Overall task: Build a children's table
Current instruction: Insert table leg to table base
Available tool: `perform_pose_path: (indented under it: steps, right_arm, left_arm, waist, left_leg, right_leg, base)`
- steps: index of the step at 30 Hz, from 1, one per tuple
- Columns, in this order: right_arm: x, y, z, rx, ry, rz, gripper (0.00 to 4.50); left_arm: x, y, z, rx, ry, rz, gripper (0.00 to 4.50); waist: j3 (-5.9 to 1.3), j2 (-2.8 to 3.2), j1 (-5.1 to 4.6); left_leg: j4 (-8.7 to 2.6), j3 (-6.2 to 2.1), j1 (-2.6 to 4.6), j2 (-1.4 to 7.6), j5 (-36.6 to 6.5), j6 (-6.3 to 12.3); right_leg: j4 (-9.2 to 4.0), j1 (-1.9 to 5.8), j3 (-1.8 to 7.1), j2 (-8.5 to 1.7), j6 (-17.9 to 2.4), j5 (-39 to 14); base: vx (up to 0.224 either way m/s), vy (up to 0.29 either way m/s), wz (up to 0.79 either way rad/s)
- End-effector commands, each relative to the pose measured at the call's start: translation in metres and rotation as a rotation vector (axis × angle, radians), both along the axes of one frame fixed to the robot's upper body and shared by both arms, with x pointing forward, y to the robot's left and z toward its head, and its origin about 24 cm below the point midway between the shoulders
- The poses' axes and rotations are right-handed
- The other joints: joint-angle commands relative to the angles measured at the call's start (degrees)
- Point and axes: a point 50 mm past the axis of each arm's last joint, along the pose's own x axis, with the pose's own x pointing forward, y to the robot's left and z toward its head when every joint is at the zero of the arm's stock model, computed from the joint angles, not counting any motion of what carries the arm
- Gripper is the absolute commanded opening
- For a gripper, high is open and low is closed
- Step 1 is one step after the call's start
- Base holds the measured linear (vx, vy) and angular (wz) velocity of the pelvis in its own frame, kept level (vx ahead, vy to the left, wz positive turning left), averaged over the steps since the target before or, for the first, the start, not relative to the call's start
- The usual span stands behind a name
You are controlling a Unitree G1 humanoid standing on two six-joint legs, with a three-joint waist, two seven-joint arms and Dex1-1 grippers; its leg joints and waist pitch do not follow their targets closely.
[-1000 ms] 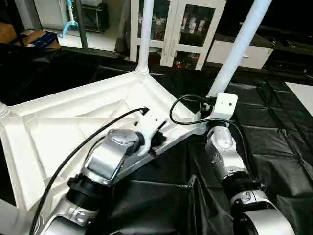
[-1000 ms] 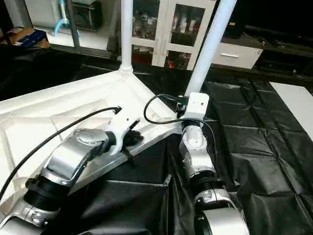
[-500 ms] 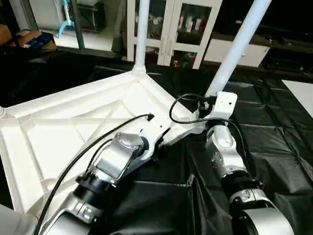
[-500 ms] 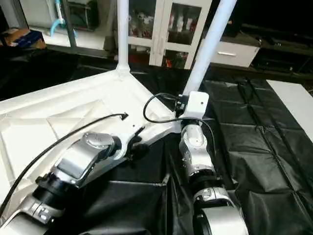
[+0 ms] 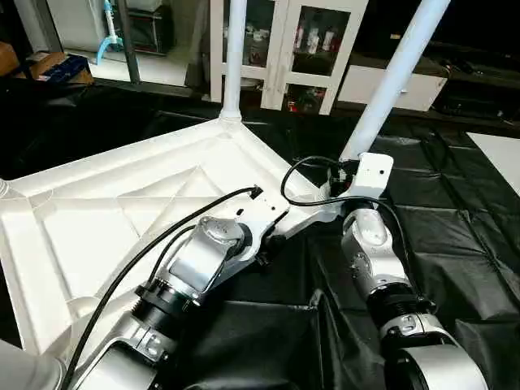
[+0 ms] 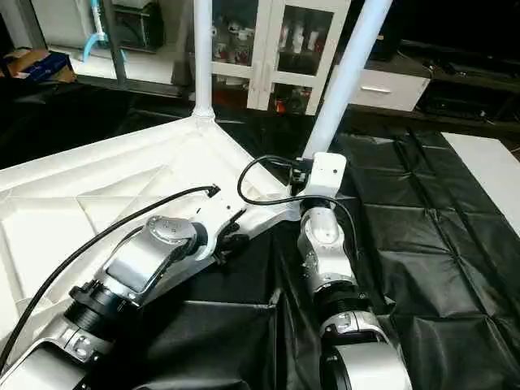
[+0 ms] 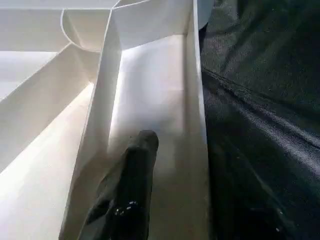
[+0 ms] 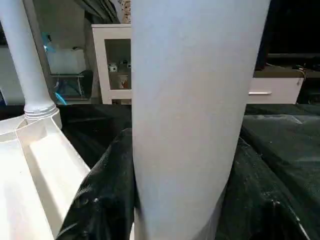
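Left eye view: the white table top (image 5: pixel 122 219) is seen lying underside up on black sheeting (image 5: pixel 455 244), with two legs (image 5: pixel 396 77) standing in its far corner sockets. The left gripper (image 5: pixel 272 244) is set at the top's near rim, one black finger (image 7: pixel 132 180) laid inside the rim channel. The right gripper (image 5: pixel 345 183) is placed at the nearer leg's base; how far it is open cannot be told, while the left one is partly open.

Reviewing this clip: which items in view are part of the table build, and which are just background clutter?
Part of the job:
- white table top, underside up
- upright leg at its far corner
- slanted leg by the right gripper
- left gripper at the top's rim

Just lying about:
- white glass-door cabinet
- black sheet underneath
- box at the far left
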Motion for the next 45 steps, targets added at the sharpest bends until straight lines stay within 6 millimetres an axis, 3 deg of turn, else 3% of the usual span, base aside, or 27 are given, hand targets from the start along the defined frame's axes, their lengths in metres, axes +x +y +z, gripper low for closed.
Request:
perform_pose_path:
  steps: [1, 8, 21, 25, 27, 29, 33, 35, 37, 39, 43, 45]
  right_arm:
    - [-0.009, -0.003, -0.029, 0.016, 0.139, -0.007, 1.81]
    - [-0.008, -0.002, -0.028, 0.017, 0.143, 0.003, 1.81]
    - [-0.008, 0.003, -0.028, 0.015, 0.153, 0.063, 1.81]
    - [-0.008, 0.008, -0.027, 0.021, 0.16, 0.123, 1.81]
    - [-0.011, 0.014, -0.024, 0.022, 0.162, 0.174, 1.81]
    - [-0.014, 0.017, -0.023, 0.027, 0.161, 0.202, 1.81]
    - [-0.019, 0.02, -0.022, 0.019, 0.153, 0.244, 1.81]
    - [-0.029, 0.02, -0.023, 0.01, 0.148, 0.278, 1.81]
    - [-0.03, 0.019, -0.024, -0.001, 0.148, 0.283, 1.81]
    - [-0.031, 0.018, -0.025, -0.006, 0.153, 0.286, 1.81]
    - [-0.031, 0.018, -0.025, -0.004, 0.165, 0.284, 1.81]
    - [-0.031, 0.018, -0.023, -0.003, 0.164, 0.287, 1.81]
  left_arm:
    - [-0.002, 0.006, -0.014, 0.042, 0.043, 0.033, 1.44]
    - [-0.01, 0.01, -0.028, 0.108, 0.133, -0.018, 0.96]
    - [-0.008, 0.017, -0.028, 0.116, 0.138, -0.032, 0.03]
    - [-0.009, 0.025, -0.026, 0.116, 0.142, -0.053, 0.03]
    - [-0.011, 0.043, -0.02, 0.136, 0.124, -0.059, 0.03]
    - [-0.015, 0.056, -0.014, 0.151, 0.107, -0.084, 0.03]
    - [-0.023, 0.07, -0.008, 0.161, 0.114, -0.092, 0.03]
    - [-0.039, 0.087, 0.001, 0.174, 0.117, -0.098, 0.03]
    - [-0.042, 0.087, 0.002, 0.169, 0.117, -0.094, 0.03]
    - [-0.043, 0.085, 0.003, 0.159, 0.116, -0.09, 0.03]
    - [-0.045, 0.077, 0.003, 0.128, 0.116, -0.104, 0.03]
    - [-0.046, 0.074, 0.003, 0.122, 0.118, -0.119, 0.03]
  waist:
    - [-2.35, 1.19, -0.21]
    - [-2.26, 1.16, -0.3]
    - [-2.17, 1.29, -0.39]
    - [-2.09, 1.49, -0.5]
    - [-2.17, 1.51, -0.84]
    - [-2.29, 1.59, -1.57]
    - [-2.57, 1.75, -1.95]
    - [-2.81, 1.66, -2.32]
    - [-2.89, 1.61, -2.48]
    - [-2.47, 1.58, -2.36]
    - [-2.21, 1.66, -2.33]
    - [-2.21, 1.78, -2.29]
  left_leg:
    - [-5.21, -2.21, 1.14, 3.93, -15.28, -2.32]
    - [-5.4, -2.39, 1.15, 3.94, -17.3, -2.91]
    - [-5.53, -2.43, 1.2, 3.96, -19.0, -3.12]
    - [-5.71, -2.63, 1.04, 3.97, -19.63, -3.18]
    - [-5.92, -2.89, 0.67, 4.02, -19.27, -3.33]
    - [-6.11, -3.16, 0.26, 4.07, -17.76, -3.33]
    - [-5.75, -2.86, 0.41, 4.02, -13.61, -2.83]
    - [-5.36, -2.73, -0.06, 3.96, -6.95, -1.21]
    - [-5.12, -2.48, 0.47, 3.98, -4.92, -0.35]
    - [-5.17, -2.13, 0.84, 3.97, -7.26, -0.05]
    - [-5.44, -2.26, 1.04, 4.01, -11.29, -2.05]
    - [-5.49, -2.35, 1.09, 3.98, -11.98, -2.77]
  right_leg:
    - [-4.35, 0.42, 2.14, -4.07, -10.63, -8.49]
    - [-4.67, 0.18, 2.2, -4.15, -9.7, -11.97]
    - [-5.03, -0.11, 2.26, -4.23, -9.36, -14.2]
    - [-5.11, -0.04, 2.24, -4.33, -9.08, -15.79]
    - [-4.94, 0.26, 2.17, -4.33, -9.01, -15.33]
    - [-4.47, 0.64, 2.12, -4.32, -9.56, -12.36]
    - [-3.78, 0.94, 2.22, -4.17, -11.44, -5.11]
    - [-2.72, 1.79, 2.25, -4.22, -12.98, 4.69]
    - [-2.61, 1.57, 2.17, -4.01, -13.86, 7.8]
    - [-3.08, 1.28, 2.29, -3.95, -15.11, 4.01]
    - [-3.57, 0.96, 2.36, -3.77, -13.75, -3.03]
    - [-3.59, 0.87, 2.37, -3.7, -12.98, -4.06]
  base:
    - [0.0, 0.0, 0.0]
    - [0.0, 0.0, 0.0]
    - [0.0, 0.0, 0.0]
    - [0.0, 0.0, 0.0]
    - [0.0, 0.0, 0.0]
    - [0.0, 0.0, 0.0]
    - [0.0, 0.0, 0.0]
    - [0.0, 0.0, 0.0]
    - [0.0, 0.0, 0.0]
    - [0.0, 0.0, 0.0]
    - [0.0, 0.0, 0.0]
    - [0.0, 0.0, 0.0]
